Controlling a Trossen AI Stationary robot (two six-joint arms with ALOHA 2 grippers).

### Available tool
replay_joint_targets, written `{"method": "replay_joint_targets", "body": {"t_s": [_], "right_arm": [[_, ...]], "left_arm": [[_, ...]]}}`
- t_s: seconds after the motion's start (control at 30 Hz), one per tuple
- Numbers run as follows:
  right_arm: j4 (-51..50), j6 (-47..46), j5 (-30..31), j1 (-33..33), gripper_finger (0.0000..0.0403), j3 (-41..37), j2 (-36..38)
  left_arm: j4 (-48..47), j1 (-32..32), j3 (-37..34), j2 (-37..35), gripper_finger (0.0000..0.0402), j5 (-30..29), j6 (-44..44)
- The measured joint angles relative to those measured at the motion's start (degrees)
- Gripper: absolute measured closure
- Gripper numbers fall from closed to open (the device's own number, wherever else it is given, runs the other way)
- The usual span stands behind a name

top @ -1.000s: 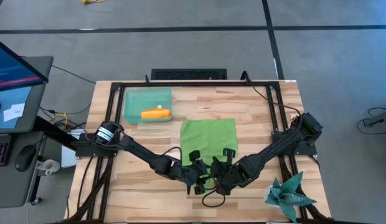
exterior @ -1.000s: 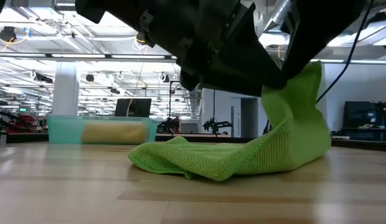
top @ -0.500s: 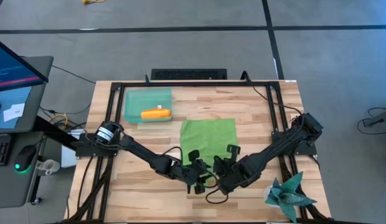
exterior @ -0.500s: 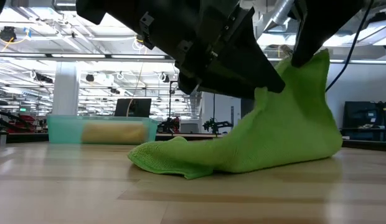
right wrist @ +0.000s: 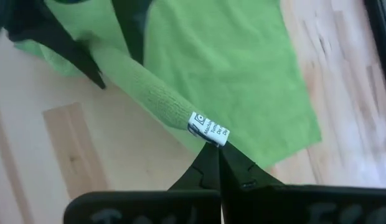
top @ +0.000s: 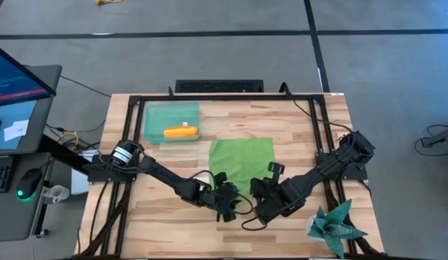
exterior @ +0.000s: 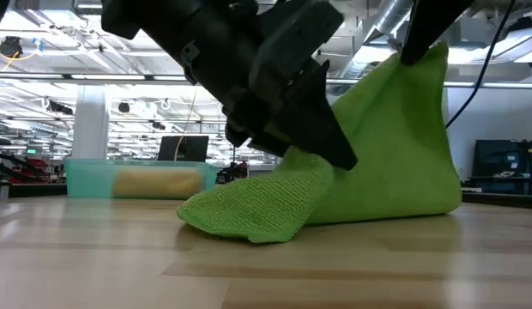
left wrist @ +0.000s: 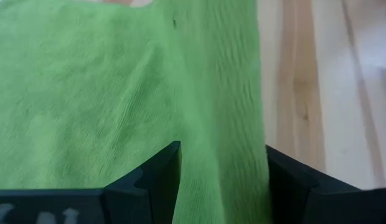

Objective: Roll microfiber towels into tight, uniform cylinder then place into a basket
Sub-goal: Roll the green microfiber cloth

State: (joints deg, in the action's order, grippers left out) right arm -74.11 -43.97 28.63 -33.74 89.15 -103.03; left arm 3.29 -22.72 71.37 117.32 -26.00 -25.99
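Near edge of the green towel (top: pixel 242 160) is going up and over. Versus a second ago, in the low view the corner under the right gripper (right wrist: pixel 213 154) is lifted higher, upper right of frame, and the front hem is now doubled over into a thick fold at lower centre. Reads as the first turn of the roll starting; no cylinder yet.

Right gripper: jaws fully closed, pinching the towel corner right at its white label (right wrist: pixel 208 129), cloth hanging taut from it.

Left gripper (left wrist: pixel 221 163): jaws partly spread, straddling a raised ridge of the same towel, low on the fold. Can't tell if it actually clamps it.

Both sit lower centre in the high view.

Farther back, upper left: basket (top: pixel 153 114) with the rolled orange towel (top: pixel 181 132) already inside.
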Motion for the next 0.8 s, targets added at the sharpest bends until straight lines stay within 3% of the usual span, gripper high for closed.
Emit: {"method": "replay_joint_targets", "body": {"t_s": [0.23, 0.5, 0.8], "right_arm": [[-3.9, -2.1, 0.0, 0.0, 0.0397, 0.3, 0.0], [-6.5, -4.6, 0.0, 0.0, 0.0397, 0.3, 0.0], [-6.4, -4.6, -0.1, 0.1, 0.0397, 0.3, 0.0]], "left_arm": [[-6.6, 0.0, 0.0, 0.0, 0.0225, 0.3, -0.4], [-10.1, -0.6, 0.0, 0.0, 0.0225, 9.2, -0.8], [-18.8, -2.4, 0.0, -5.3, 0.0225, 4.5, 1.5]]}}
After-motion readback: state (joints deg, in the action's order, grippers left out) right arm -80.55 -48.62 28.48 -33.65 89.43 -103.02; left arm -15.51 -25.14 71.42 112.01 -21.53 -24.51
